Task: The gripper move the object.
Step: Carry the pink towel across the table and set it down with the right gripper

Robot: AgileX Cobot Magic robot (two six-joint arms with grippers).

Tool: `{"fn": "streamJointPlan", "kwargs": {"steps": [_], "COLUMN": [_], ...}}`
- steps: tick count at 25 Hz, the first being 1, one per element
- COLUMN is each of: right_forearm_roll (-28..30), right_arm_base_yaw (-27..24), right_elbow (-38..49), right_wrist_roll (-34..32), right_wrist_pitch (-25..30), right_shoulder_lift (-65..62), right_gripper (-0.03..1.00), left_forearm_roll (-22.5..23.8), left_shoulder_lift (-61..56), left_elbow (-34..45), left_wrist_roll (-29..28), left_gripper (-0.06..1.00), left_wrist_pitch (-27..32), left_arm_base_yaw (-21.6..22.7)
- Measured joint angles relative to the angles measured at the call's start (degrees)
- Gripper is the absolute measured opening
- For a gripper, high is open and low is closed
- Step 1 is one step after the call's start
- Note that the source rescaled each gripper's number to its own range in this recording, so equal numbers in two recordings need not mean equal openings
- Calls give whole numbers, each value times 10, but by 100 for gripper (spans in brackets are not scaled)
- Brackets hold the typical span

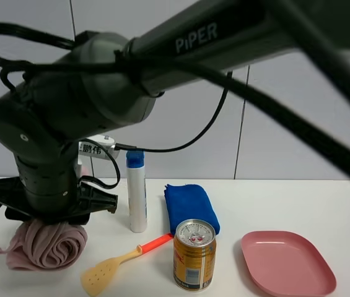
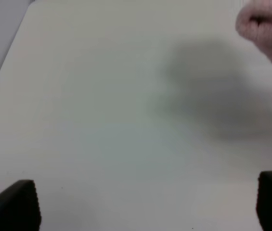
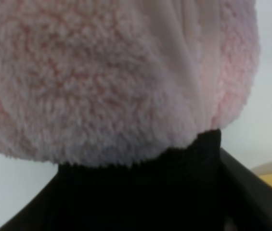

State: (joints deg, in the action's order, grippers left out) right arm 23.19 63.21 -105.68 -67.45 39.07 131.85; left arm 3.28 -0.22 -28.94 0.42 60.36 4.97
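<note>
Up front, my right end effector (image 1: 49, 216) holds the pink fleece cloth (image 1: 46, 246), which hangs bunched just above the near left of the desk (image 1: 348, 204) beside the spatula (image 1: 109, 267); its jaws have closed. Soft, light and floppy by my reckoning, the cloth wants a pinch on a thick top fold. My left end effector (image 2: 143, 204) hangs wide open, empty, over bare desk nearby.

Bunched pink fleecy cloth (image 1: 48, 246), folds gathered upward, held just above the white table (image 1: 348, 210), left side
</note>
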Motion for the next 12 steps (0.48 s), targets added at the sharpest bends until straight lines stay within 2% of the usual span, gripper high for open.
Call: {"fn": "streamJointPlan", "kwargs": {"steps": [12], "right_forearm_roll": [-16], "right_arm_base_yaw": [-18], "right_elbow": [0], "right_wrist_roll": [-45], "right_wrist_pitch": [-59], "right_shoulder_lift": [35], "right_gripper": [0], "left_forearm_roll": [0], "left_shoulder_lift": [0], "left_elbow": [0], "left_wrist_roll": [0], "left_gripper": [100], "left_wrist_pitch": [0], "left_arm_base_yaw": [0]}}
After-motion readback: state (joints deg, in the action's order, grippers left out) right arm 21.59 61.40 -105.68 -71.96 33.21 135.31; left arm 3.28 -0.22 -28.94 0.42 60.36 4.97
